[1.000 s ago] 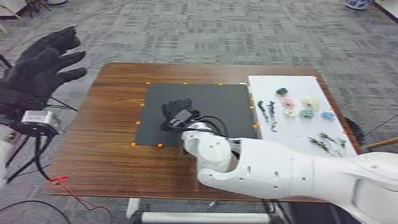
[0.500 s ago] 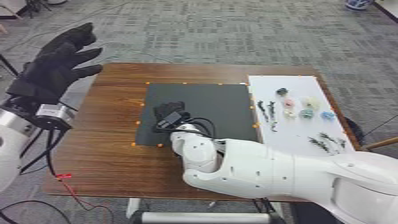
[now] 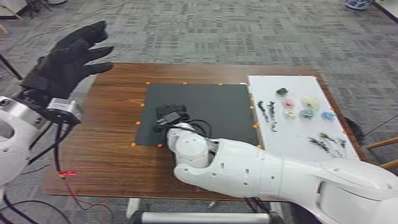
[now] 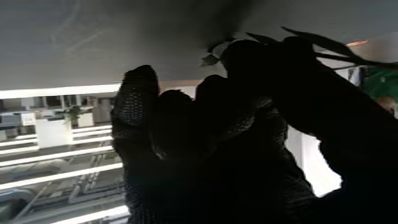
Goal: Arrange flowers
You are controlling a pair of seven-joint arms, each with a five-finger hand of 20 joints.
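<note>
The right hand [image 3: 171, 114] is over the left part of the black sheet [image 3: 209, 97]. In the right wrist view, the right hand [image 4: 226, 125] has its thumb and a finger pinched round a dark leafy stem [image 4: 324, 44], close to the sheet's surface; a small pale piece beside the fingertips is too dark to tell. Open and raised, the left hand [image 3: 64, 67] stands off the table's left side. The white sheet [image 3: 266, 84] holds a dark flower [image 3: 282, 92], a pink flower [image 3: 289, 103], a cream flower [image 3: 310, 103], a teal flower [image 3: 306, 114] and a blue flower [image 3: 328, 116].
Dark twigs [image 3: 272, 117] lie along the white sheet's left side, and green sprigs [image 3: 329, 143] near its lower right. Small orange markers edge both sheets on the brown table [image 3: 115, 115]. A red-tagged cable [image 3: 67, 173] hangs over the table's left front corner.
The right hand has shifted slightly left over the black sheet, its forearm swinging left and toward the front. The left hand has moved right, toward the table's far left corner, staying raised.
</note>
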